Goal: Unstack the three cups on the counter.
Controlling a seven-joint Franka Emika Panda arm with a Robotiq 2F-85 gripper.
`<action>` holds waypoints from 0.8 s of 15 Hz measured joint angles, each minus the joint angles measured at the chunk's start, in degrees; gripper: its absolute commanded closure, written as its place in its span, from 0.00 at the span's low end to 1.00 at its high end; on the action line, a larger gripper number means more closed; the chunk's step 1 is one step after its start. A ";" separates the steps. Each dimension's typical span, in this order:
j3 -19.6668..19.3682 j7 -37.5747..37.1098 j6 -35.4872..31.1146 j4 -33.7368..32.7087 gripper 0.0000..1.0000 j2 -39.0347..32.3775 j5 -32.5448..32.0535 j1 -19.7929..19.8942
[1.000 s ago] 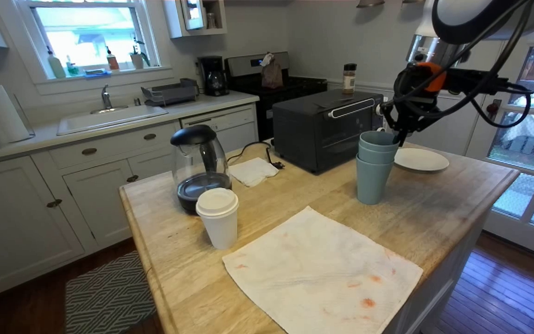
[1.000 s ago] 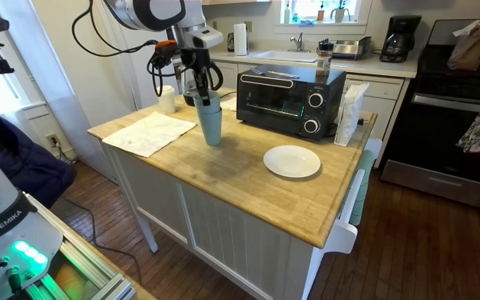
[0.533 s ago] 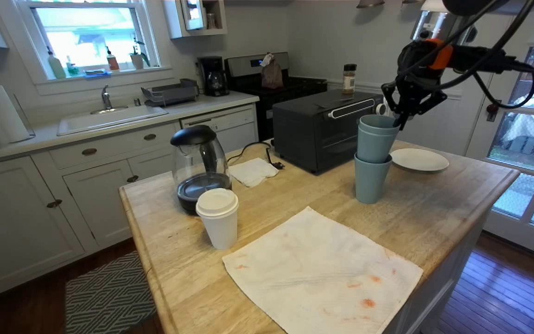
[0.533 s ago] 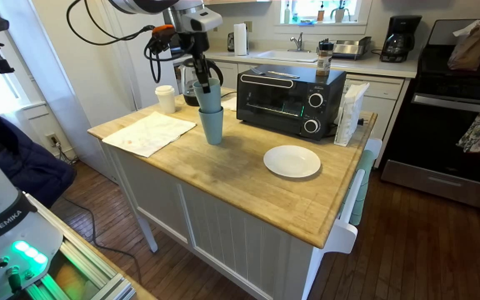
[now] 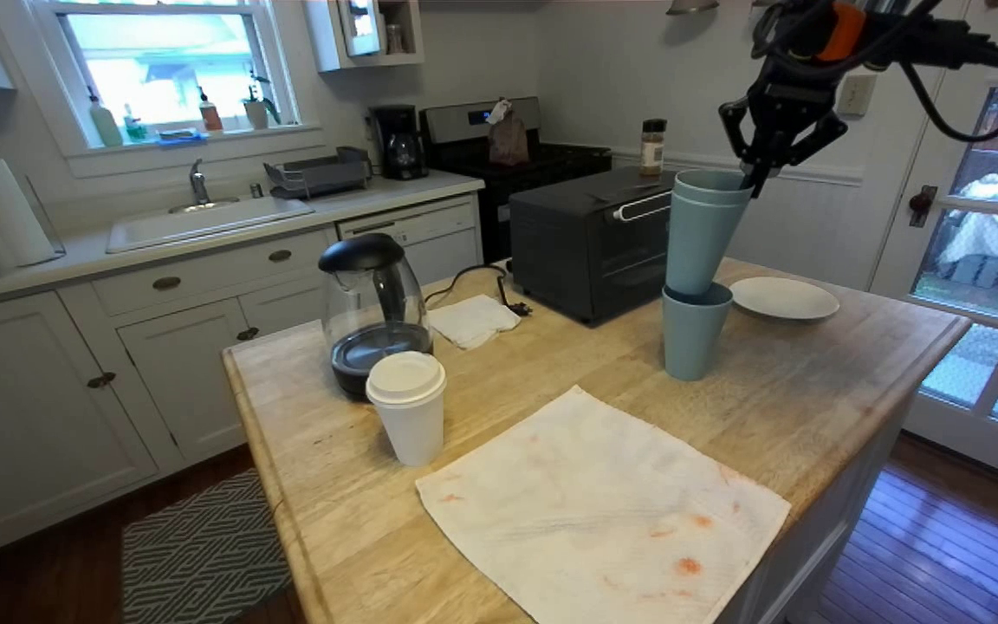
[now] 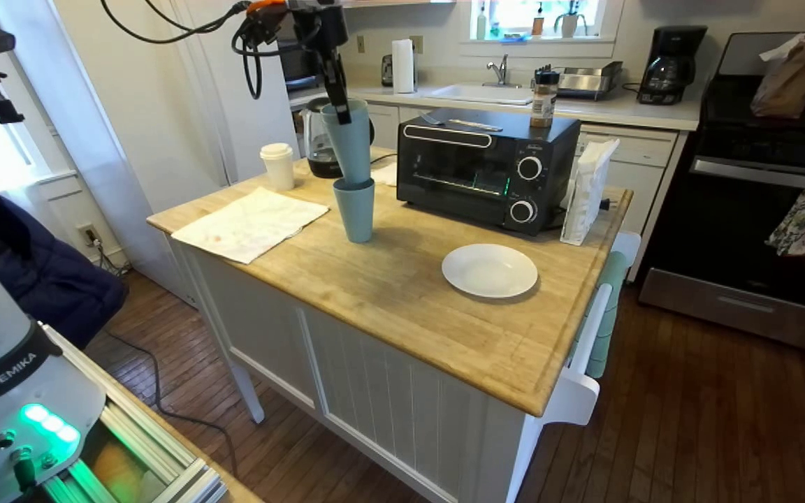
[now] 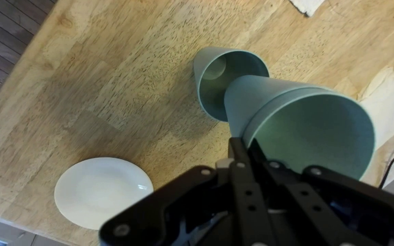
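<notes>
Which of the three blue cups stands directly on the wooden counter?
The lowest cup: it is upright, with its base on the counter. The other two cups are nested together, held higher at the rim by the hand.

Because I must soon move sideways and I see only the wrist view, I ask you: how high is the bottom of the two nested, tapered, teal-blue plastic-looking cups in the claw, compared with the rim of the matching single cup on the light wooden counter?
Observer: In both exterior views, the bottom of the nested pair appears about level with the rim of the standing teal-blue cup; I cannot tell whether it is fully out.
Operator: Thank you. To what does the white corner at the top edge of my picture belong?
Observer: To a large, square white sheet, cloth or paper, marked with orange stains.
</notes>
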State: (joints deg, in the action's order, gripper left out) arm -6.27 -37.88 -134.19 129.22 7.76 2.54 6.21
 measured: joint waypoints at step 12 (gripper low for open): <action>3.39 -0.19 6.57 -2.49 0.99 2.79 -0.01 -0.49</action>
State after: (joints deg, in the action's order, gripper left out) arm -2.89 -38.07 -127.61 126.73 10.56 2.53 5.73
